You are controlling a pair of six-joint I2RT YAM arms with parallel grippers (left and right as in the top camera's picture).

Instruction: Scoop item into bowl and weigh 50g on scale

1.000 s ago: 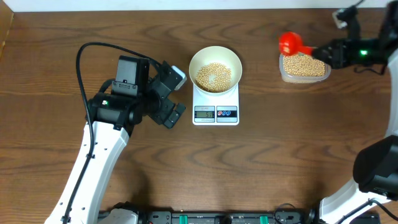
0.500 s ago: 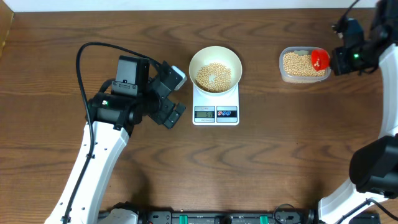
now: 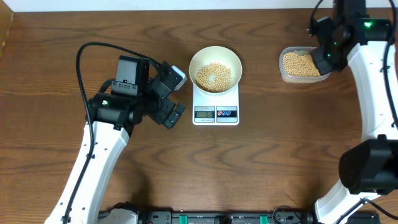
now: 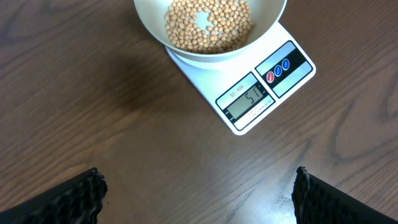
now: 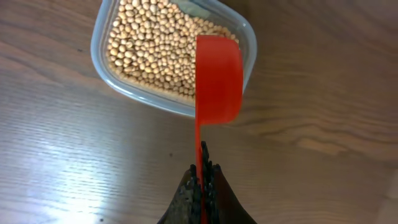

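A round white bowl [image 3: 215,62] holding tan beans [image 3: 213,76] stands on the white scale [image 3: 216,112]. In the left wrist view the bowl [image 4: 149,28] sits on the scale [image 4: 261,96], whose display reads 51. My left gripper [image 4: 198,199] is open and empty, over bare wood left of the scale. My right gripper [image 5: 201,180] is shut on the handle of a red scoop [image 5: 217,78], held tipped on its side over the near rim of a clear tub of beans [image 5: 155,46]. In the overhead view the right gripper [image 3: 328,53] covers the scoop at the tub [image 3: 298,64].
The left arm's black cable [image 3: 93,53] loops over the table behind it. The table's far edge meets a white wall [image 3: 186,5].
My right arm has swung the red scoop from the tub's left side across to its right edge, and the wrist has turned so the arm now hides the scoop from above. The left arm has not moved.
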